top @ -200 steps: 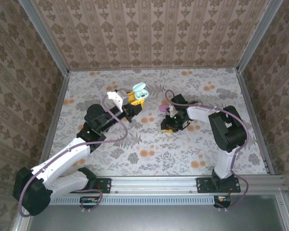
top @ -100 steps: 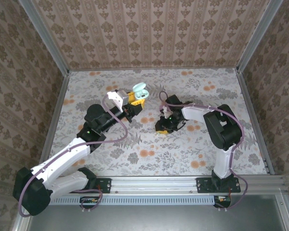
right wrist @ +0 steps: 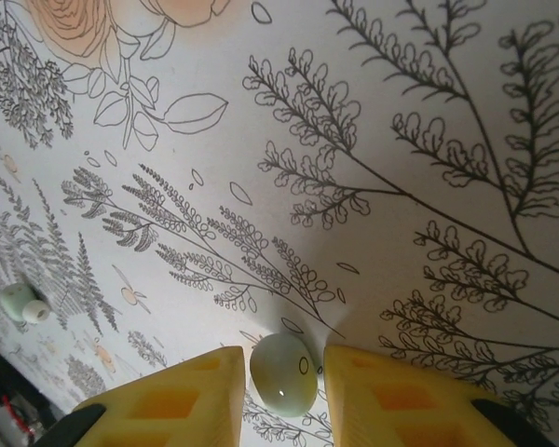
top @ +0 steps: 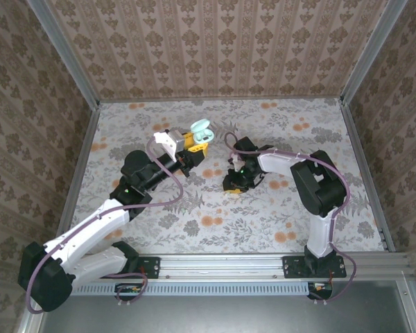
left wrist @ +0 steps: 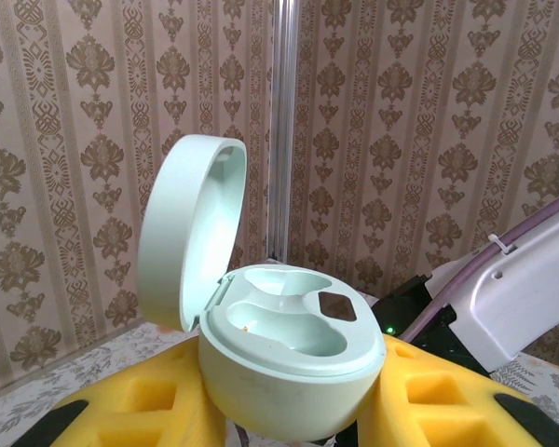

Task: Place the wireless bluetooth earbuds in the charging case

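My right gripper (right wrist: 284,361) is the nearer of my two, tipped down close over the flowered table (right wrist: 419,140) a little right of the middle. Its two yellow fingers (right wrist: 177,400) are spread apart, and a small pale greenish-white earbud (right wrist: 282,374) lies on the table in the gap between them. A thin strip of table shows on either side of it, so neither finger is pressing on it. In the right wrist view a second earbud (right wrist: 20,303), pale with a whiter tip, lies on the table well apart from the first, off toward the left edge of that picture. Farther out and to the left, my left gripper (left wrist: 289,414) is raised off the table and its yellow fingers are closed against the sides of the charging case (left wrist: 289,368), a mint-green pebble held base down. The case is open: its lid (left wrist: 191,233) stands upright on the hinge at the left in the left wrist view, and the two moulded wells (left wrist: 284,317) in the top face are bare, with a dark square patch to the right of them. Just behind the case in that view I see part of my right arm (left wrist: 508,289), a white link with a purple cable running along it. Beyond both grippers the table runs back to the patterned brown wallpaper (top: 222,48) of the far wall, with a metal post (left wrist: 281,121) standing upright behind the open lid.
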Robot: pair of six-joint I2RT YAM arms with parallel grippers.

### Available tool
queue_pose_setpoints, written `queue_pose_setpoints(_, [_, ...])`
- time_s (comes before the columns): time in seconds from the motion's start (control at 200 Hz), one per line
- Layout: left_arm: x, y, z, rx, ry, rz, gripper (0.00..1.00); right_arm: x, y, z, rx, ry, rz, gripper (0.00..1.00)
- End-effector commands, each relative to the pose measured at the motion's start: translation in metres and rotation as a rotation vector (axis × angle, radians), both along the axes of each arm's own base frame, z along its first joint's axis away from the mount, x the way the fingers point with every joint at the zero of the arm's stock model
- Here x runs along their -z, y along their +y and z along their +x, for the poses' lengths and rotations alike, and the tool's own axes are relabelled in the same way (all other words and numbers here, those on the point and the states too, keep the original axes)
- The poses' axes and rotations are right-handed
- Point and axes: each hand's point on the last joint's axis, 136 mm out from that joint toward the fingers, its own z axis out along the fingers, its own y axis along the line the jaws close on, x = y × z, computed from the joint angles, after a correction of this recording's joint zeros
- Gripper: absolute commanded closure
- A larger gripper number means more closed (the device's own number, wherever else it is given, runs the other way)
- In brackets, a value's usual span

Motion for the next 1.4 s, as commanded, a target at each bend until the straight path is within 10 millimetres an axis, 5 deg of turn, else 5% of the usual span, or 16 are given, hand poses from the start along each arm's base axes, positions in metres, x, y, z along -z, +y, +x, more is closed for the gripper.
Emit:
queue_pose_setpoints(0.0, [-0.022,0.0,-0.005,0.014,-0.041,-0.033,0.66,0.019,-0.005,-0.009,-0.007,0.034,-0.125,0.69])
queue_pose_setpoints(0.255, [-0.02,0.0,-0.004,0.01,-0.035,-0.028,0.66,0.026,0.0,-0.008,0.018,0.02,-0.234,0.79])
queue_pose_setpoints(0.675, [-0.021,0.003,-0.004,-0.006,-0.04,-0.028,0.66,-0.023,-0.032,0.012,0.091,-0.126,-0.401,0.82])
queue_pose_setpoints(0.88, [-0.023,0.006,-0.004,-0.015,-0.048,-0.019,0.66,-0.022,-0.05,0.008,0.087,-0.111,-0.51,0.82])
queue_pose_setpoints(1.125, [-0.023,0.01,0.001,-0.042,-0.048,-0.014,0.66,-0.009,-0.05,0.004,0.121,-0.054,-0.512,0.83])
queue_pose_setpoints(1.395, [-0.024,0.011,0.002,-0.044,-0.048,-0.014,0.66,-0.017,-0.059,0.007,0.106,-0.065,-0.562,0.83])
